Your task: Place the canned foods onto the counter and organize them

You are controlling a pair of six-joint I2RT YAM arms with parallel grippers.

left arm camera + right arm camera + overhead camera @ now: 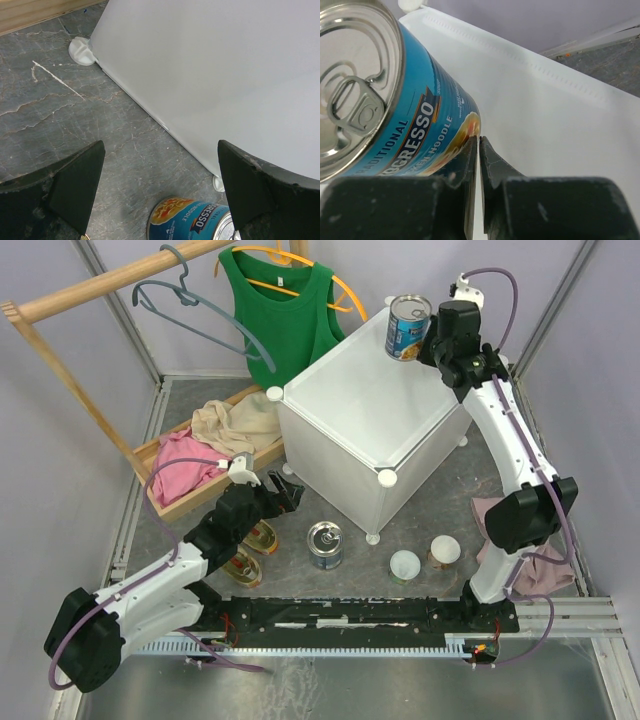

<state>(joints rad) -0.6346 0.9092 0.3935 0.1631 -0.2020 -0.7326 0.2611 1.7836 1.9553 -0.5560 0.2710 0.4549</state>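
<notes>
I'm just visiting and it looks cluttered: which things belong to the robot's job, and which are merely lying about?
Job: Progresso can at the counter's far corner, Progresso can on the floor, two white-lidded cans, two oval gold tins, white cube counter.
Lying about: green tank top, wooden clothes rail, wooden tray of clothes, pink cloth.

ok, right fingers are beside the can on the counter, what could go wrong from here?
The tall can stands near the counter's far corner and the right gripper is shut beside it, not around it; a nudge could send it over the edge.
The left gripper hangs open near the other tall can, which stands close to the counter's wall; a finger might hit that wall on the way down.
</notes>
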